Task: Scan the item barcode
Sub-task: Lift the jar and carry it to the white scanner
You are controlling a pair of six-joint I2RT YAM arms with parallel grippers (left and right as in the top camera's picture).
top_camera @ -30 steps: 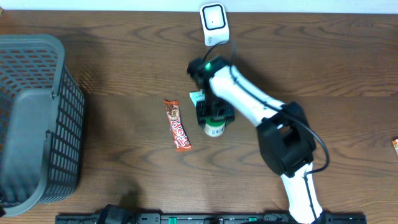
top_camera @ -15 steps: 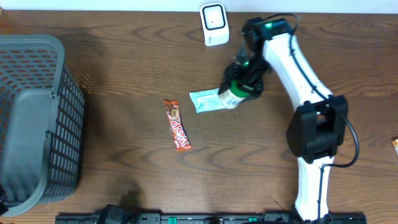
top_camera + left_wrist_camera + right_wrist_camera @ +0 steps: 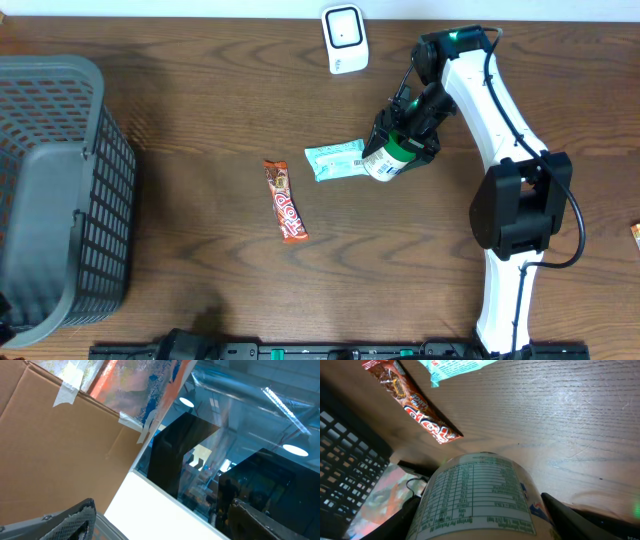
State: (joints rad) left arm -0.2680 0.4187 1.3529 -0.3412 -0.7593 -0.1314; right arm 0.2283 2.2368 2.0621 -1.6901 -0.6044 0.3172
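While the brown wooden surface (image 3: pixel 200 110) carries a grey plastic mesh basket (image 3: pixel 60 190) at its left edge, the left gripper (image 3: pixel 165 529) stands wide and empty, and the right gripper (image 3: pixel 401 150) clamps a tilted white-and-green plastic bottle (image 3: pixel 381 166) just beside a teal packet (image 3: pixel 333 160).

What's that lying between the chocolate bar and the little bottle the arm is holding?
A light teal packet lies flat there, closer to the bottle than to the chocolate bar. The overhead view shows it best.
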